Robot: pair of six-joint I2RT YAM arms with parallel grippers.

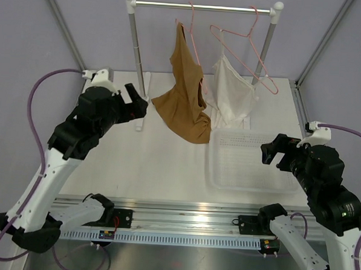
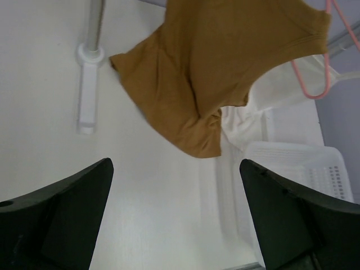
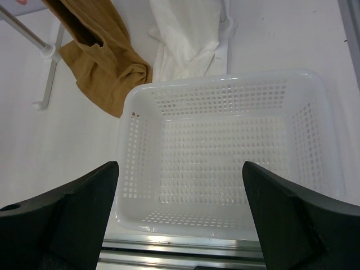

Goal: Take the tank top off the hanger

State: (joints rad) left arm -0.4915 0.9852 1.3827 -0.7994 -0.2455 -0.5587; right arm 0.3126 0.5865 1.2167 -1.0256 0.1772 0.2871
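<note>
the white table [image 1: 166, 167] takes up most of what we see, with both arms rising from its near edge. across its far side stands a clothes rack [image 1: 202, 7], a rail carried between two upright posts. on the right half of the table sits a white perforated basket [image 1: 210, 164].

the tank top [image 1: 185, 102] hangs from the rail on the hanger [image 2: 315, 96], left of centre. it sits crooked: one side is bunched high near the hook, and the body falls slantwise. its lower edge lies crumpled on the table, just beside the basket's far left corner. close to its right, a white garment [image 1: 234, 92] hangs from a second pink hanger [image 1: 244, 58] that is tilted on the rail. this garment's hem also reaches the table, behind the basket.

the left gripper [image 1: 138, 102] hovers over the table to the left of the tank top, near the rack's left post. it is apart from the cloth, its jaws spread wide with nothing between them. the right gripper [image 1: 275, 153] hangs above the basket, looking down into it. its jaws are likewise spread wide and hold nothing.
</note>
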